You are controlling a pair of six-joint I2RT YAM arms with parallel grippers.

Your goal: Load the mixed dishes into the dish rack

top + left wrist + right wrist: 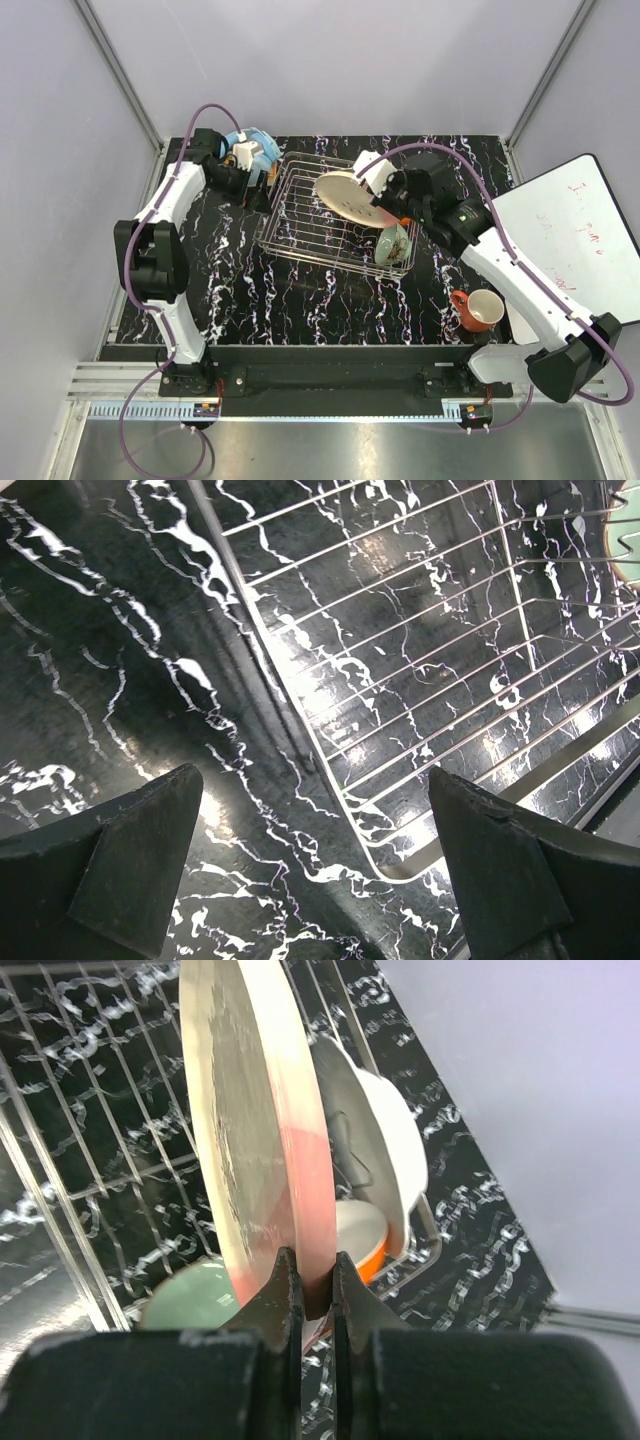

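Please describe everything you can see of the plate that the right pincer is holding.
The pink-and-cream plate looks like glazed ceramic: round, cream face, pink toward the rim. It is held tilted on edge over the dish rack. The right pincer is shut on its rim; whether it touches the wires cannot be told.

1 overhead camera looks down from behind; 2 close wrist cameras share the dish rack (300, 215).

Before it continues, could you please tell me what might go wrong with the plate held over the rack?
The right fingers pinch the round pink-and-cream plate only at its rim, so it may swing or slip. Lowered into the silver wire rack, it could strike the pale green bowl or the white dish beside it.
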